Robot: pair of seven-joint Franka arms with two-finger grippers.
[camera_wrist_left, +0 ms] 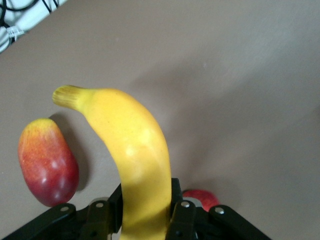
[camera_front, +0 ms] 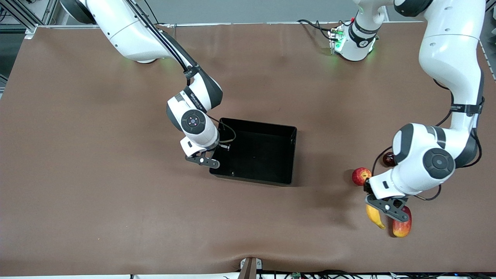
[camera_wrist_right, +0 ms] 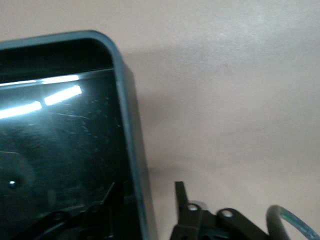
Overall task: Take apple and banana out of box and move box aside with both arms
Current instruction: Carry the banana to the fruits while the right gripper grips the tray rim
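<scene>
Gripping the banana [camera_wrist_left: 134,155] mid-length, the left gripper [camera_front: 387,207] has its jaws closed on the fruit, low over the table's left-arm end, beside a red-yellow mango [camera_wrist_left: 47,161]. The right gripper [camera_front: 203,159] straddles the wall of the black box [camera_front: 271,133] at the box's right-arm end, one finger inside, one outside; its jaws stand parted, not visibly pressing the wall. The box looks empty. The apple [camera_front: 361,176] lies on the table, well apart from the box, just beside the left arm's wrist; a dark red fruit [camera_front: 388,159] sits near it. Judged progress: both fruits are out; the banana awaits release, and the two-arm box move remains. The brown tabletop [camera_front: 97,174] is smooth, slightly rippled; cables edge it.
</scene>
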